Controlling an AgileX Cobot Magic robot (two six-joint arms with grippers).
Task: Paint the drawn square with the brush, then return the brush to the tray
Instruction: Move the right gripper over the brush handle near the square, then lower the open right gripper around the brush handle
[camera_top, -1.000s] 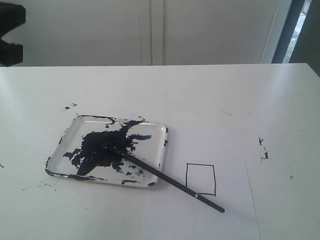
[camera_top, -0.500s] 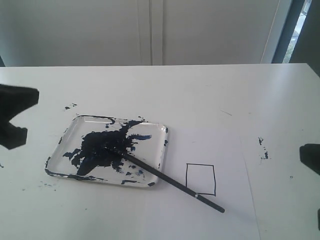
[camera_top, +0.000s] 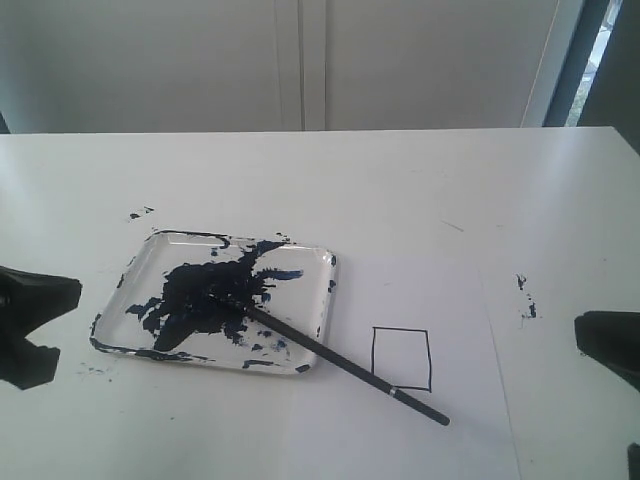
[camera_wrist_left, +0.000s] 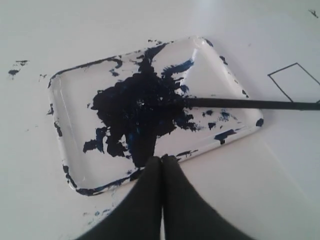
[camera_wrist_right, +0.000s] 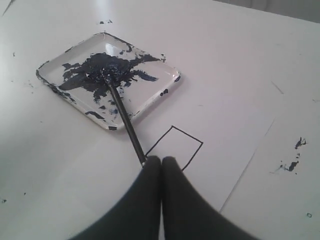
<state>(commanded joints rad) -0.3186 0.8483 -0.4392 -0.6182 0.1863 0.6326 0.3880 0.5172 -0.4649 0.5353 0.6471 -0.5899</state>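
Brush (camera_top: 340, 362) lies between left claw (camera_wrist_left: 161, 158) and right claw (camera_wrist_right: 161, 158), untouched.

**Three Cameras on One Counter**

The exterior camera stands off the arms and looks down at an angle across the white counter (camera_top: 400, 180) toward a pale wall. It takes in the tray (camera_top: 305, 305), the brush (camera_top: 340, 360) and the drawn square (camera_top: 401, 359). The left wrist camera sits behind the left claw (camera_wrist_left: 161, 159), close over the tray just beyond its tips. The right wrist camera looks past the right claw (camera_wrist_right: 161, 159), with the square just ahead of it and the tray farther on. All three views share the tray, brush and square.
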